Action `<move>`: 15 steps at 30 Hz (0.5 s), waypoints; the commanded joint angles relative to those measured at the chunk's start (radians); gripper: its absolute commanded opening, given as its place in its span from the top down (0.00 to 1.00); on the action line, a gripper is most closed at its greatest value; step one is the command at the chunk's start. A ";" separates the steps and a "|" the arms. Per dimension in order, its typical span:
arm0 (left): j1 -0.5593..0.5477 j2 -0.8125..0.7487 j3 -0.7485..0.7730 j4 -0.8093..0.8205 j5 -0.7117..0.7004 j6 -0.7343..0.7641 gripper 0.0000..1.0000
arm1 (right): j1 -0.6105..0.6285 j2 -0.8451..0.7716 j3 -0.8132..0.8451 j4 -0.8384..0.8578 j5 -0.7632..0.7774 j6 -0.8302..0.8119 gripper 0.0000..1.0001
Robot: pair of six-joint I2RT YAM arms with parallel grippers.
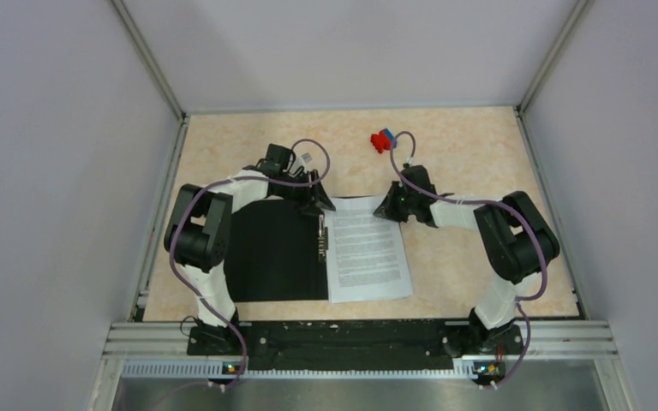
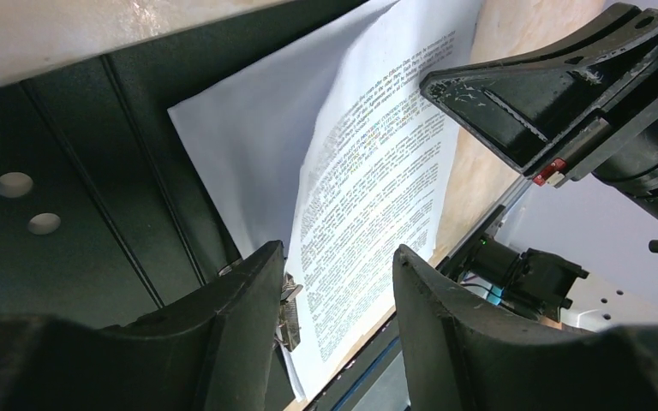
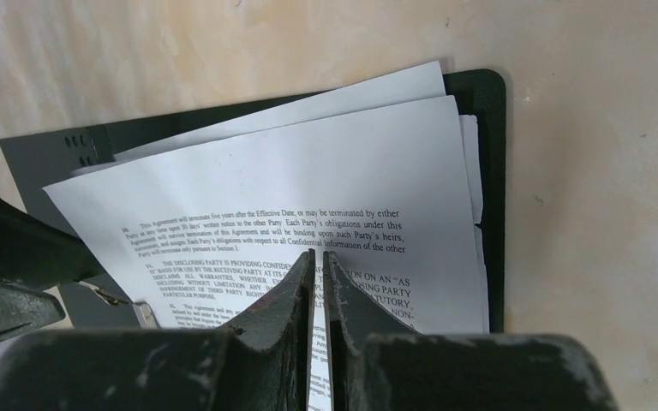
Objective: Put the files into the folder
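Observation:
The folder [image 1: 274, 248] lies open on the table, black inside up. The files [image 1: 368, 248], white sheets of dense print, rest on its right half, slightly fanned at the top [image 3: 308, 163]. A metal clip [image 1: 321, 235] runs along the spine. My left gripper [image 1: 317, 201] hovers over the spine's far end, open [image 2: 338, 265], with the clip [image 2: 290, 300] just inside its left finger and nothing gripped. My right gripper [image 1: 391, 205] is at the sheets' top edge, shut [image 3: 319, 254], its tips down over the printed page with nothing between them.
A small red-and-blue object [image 1: 383, 139] sits on the beige tabletop behind the right gripper. Grey walls enclose the table on the left, back and right. The folder's black right edge [image 3: 493, 171] shows past the sheets.

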 commanded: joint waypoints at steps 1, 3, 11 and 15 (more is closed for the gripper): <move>-0.004 -0.056 0.001 0.015 0.008 -0.003 0.45 | -0.007 -0.007 -0.011 -0.040 0.095 0.020 0.91; -0.005 -0.058 -0.003 0.005 0.001 0.000 0.45 | -0.006 -0.015 -0.016 -0.033 0.102 0.035 0.91; -0.020 -0.068 -0.038 0.018 0.005 0.002 0.45 | 0.002 -0.093 -0.066 0.035 0.109 0.118 0.90; -0.023 -0.076 -0.054 0.028 -0.001 -0.002 0.45 | 0.010 -0.150 -0.079 0.079 0.090 0.134 0.86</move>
